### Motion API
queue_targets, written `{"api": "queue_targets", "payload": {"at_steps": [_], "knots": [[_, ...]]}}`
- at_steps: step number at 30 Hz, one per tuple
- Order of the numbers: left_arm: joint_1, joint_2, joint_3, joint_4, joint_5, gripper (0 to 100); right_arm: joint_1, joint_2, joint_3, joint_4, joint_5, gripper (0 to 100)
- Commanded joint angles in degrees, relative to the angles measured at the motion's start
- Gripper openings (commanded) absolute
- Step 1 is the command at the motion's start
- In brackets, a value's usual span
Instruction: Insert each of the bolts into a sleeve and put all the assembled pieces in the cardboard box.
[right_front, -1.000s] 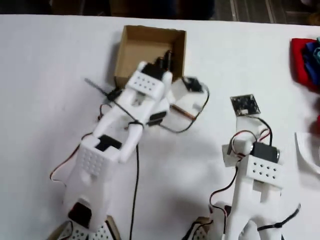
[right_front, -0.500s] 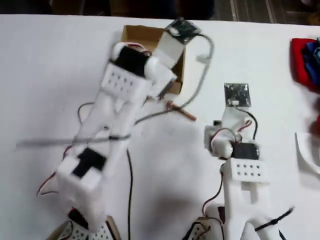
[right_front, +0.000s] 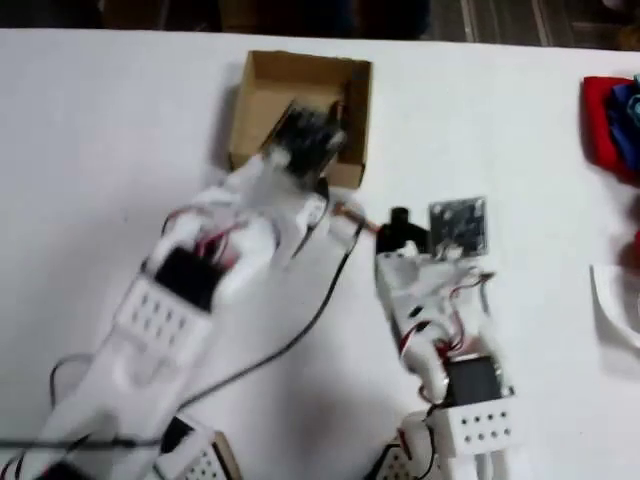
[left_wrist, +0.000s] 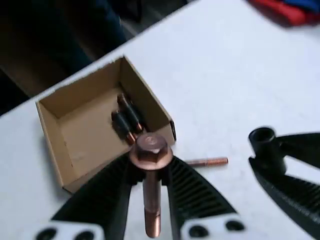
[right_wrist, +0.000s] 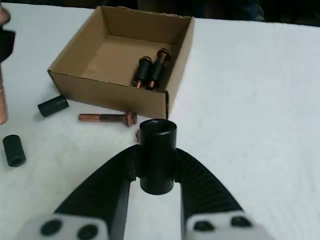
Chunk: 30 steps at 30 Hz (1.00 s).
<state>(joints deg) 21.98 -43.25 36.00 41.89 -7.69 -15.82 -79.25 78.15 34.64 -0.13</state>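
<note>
My left gripper (left_wrist: 151, 167) is shut on a copper bolt (left_wrist: 151, 190), held upright with its hex head up. My right gripper (right_wrist: 157, 162) is shut on a black sleeve (right_wrist: 157, 150), also upright. In the high view the two grippers (right_front: 335, 215) (right_front: 400, 235) stand close together just in front of the cardboard box (right_front: 255, 110). Two assembled pieces (right_wrist: 150, 71) lie in the box. Beside the box, two loose bolts (right_wrist: 107, 118) and two loose sleeves (right_wrist: 52, 106) (right_wrist: 14, 150) lie on the table.
A red cloth (right_front: 610, 120) and a white object (right_front: 612, 310) sit at the table's right edge. A black cable (right_front: 300, 335) runs across the table between the arms. The white table is open to the left and far right of the box.
The left arm has drawn back from over the box toward the table's middle. The right arm has swung left, bringing its sleeve near the left gripper.
</note>
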Motion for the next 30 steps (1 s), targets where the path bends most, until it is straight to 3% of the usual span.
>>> {"api": "queue_targets", "payload": {"at_steps": [1,5,10,15,30], "knots": [[-2.1,-8.4,2.1,-5.7,4.1,3,-3.8,-6.7,9.7,-13.8,-0.4,2.1],[-4.8,-8.4,0.5,-5.8,12.6,3,-8.0,-14.2,19.3,-24.7,-0.4,2.1],[-5.0,-3.6,-0.4,-10.6,22.6,3,-10.0,-18.9,19.2,-26.3,-0.4,2.1],[-1.9,3.8,-2.2,-18.6,22.7,3,-9.6,-19.1,19.2,-24.9,-0.4,2.1],[6.0,4.1,-1.5,-23.3,23.0,3,-9.5,-14.9,19.2,-24.2,-0.4,2.1]]}}
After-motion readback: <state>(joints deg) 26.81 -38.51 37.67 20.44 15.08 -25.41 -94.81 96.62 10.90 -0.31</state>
